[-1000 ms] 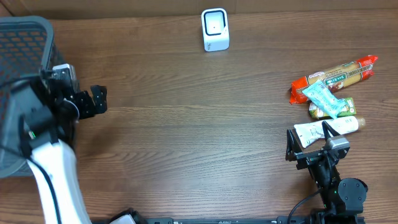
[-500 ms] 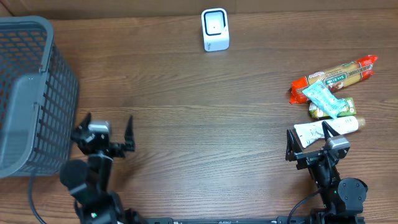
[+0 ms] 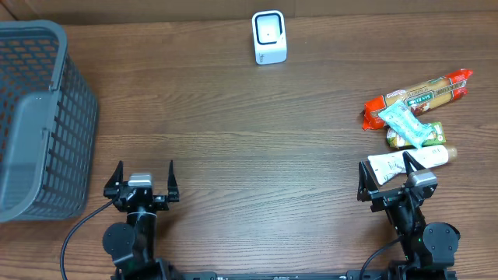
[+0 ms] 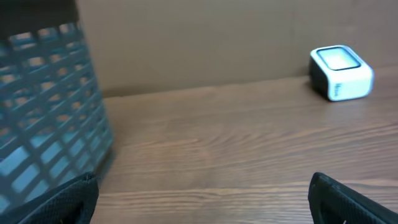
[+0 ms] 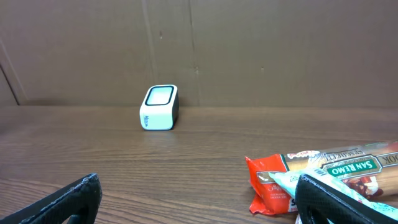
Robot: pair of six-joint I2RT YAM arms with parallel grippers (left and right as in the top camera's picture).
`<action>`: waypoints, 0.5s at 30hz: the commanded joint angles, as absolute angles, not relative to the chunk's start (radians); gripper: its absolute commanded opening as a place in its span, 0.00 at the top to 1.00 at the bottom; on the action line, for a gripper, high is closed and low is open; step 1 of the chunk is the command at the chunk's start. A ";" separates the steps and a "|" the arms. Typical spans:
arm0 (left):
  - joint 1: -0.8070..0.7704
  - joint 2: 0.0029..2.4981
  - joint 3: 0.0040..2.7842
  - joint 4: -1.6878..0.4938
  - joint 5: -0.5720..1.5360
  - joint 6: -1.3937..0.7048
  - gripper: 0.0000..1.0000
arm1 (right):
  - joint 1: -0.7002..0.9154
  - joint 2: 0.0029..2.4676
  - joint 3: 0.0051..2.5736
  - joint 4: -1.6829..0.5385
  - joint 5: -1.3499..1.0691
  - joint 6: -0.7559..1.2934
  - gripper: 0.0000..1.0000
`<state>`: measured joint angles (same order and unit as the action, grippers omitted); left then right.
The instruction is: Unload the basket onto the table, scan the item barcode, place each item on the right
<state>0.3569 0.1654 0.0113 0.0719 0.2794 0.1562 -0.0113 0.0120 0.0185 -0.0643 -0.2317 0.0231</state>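
two arms sit at the near edge of the wooden surface (image 3: pixel 249 155), one toward the left and one toward the right, well apart; the left fingers (image 3: pixel 171 185) are spread wide and released, grasping nothing, with only bare wood between them; the right fingers (image 3: pixel 363 183) are spread just as wide and hold nothing, though from above one of them overlaps the near end of a white tube (image 3: pixel 430 156), and whether it touches the tube cannot be told; four goods lie in a loose cluster by the right edge of the surface; a long red packet (image 3: pixel 424 95) lies slanted, farthest from the arms; a pale blue sachet (image 3: pixel 403 123) rests across its left end and over a green packet (image 3: pixel 434 132) just beside it; the white tube lies nearest the right arm, on its side, cap end toward the right edge; the scanner (image 3: pixel 269 36), a small white box with a dark frame round its pale window, stands at the far edge of the surface near the middle, close to a brown wall and well apart from the goods; in the right wrist view it stands ahead and to the left, with the red packet low on the right; a grey mesh basket (image 3: pixel 39 117) stands at the far left of the surface, and its wall fills the left side of the left wrist view, with the scanner far off to the right.
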 commanded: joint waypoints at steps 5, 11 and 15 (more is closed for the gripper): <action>0.207 0.084 0.004 -0.078 0.014 0.171 0.00 | -0.006 0.003 0.008 -0.059 -0.228 0.025 0.00; 0.131 0.072 0.004 -0.077 0.020 0.209 0.00 | -0.006 0.003 0.008 -0.058 -0.228 0.025 0.00; 0.124 0.073 0.005 -0.077 0.019 0.210 0.01 | -0.006 0.003 0.008 -0.059 -0.228 0.025 0.00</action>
